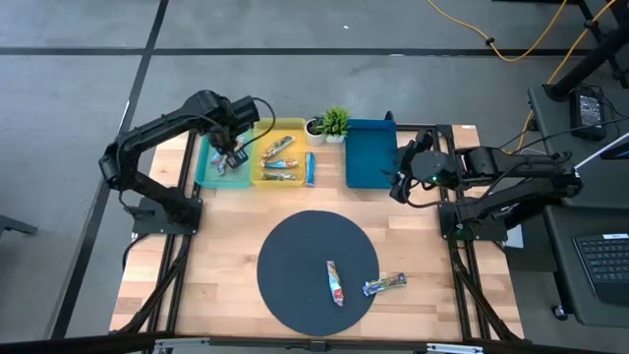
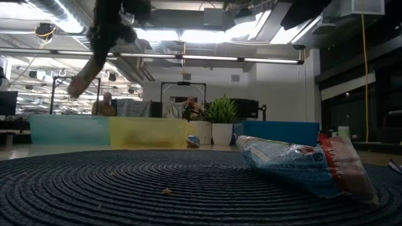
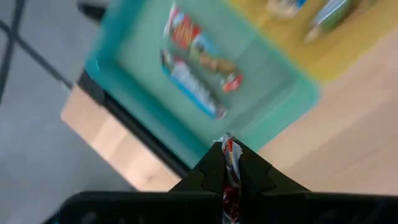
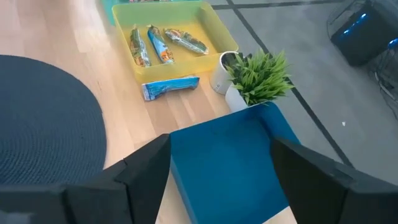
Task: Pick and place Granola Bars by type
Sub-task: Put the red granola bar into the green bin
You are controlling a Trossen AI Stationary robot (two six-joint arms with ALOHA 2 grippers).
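My left gripper (image 1: 228, 157) hangs over the teal tray (image 1: 208, 175), shut on a red-and-white granola bar (image 3: 229, 155). Two more bars (image 3: 199, 62) lie flat in that tray. The yellow tray (image 1: 278, 138) holds two greenish bars (image 4: 158, 42) with a blue one between them. A blue bar (image 1: 311, 169) lies on the wood beside it. On the round dark mat (image 1: 295, 246) lie a red-white bar (image 1: 336, 282) and, at its edge, a blue bar (image 1: 385, 284). My right gripper (image 1: 396, 184) is open and holds nothing, at the right edge of the blue tray (image 1: 371, 157). My left gripper pinches the red-and-white bar by one crimped wrapper end (image 3: 229, 147) between its two shut fingers (image 3: 208, 171). The fingers come from above, pointing down at the teal tray. The bar is lifted clear of the tray. The fingers hide the rest of it.
A small potted green plant (image 1: 334, 123) stands behind the gap between the yellow and blue trays. The three trays sit in a row along the far edge. In the low view the near bar (image 2: 301, 163) lies on the mat, and people show in the room beyond.
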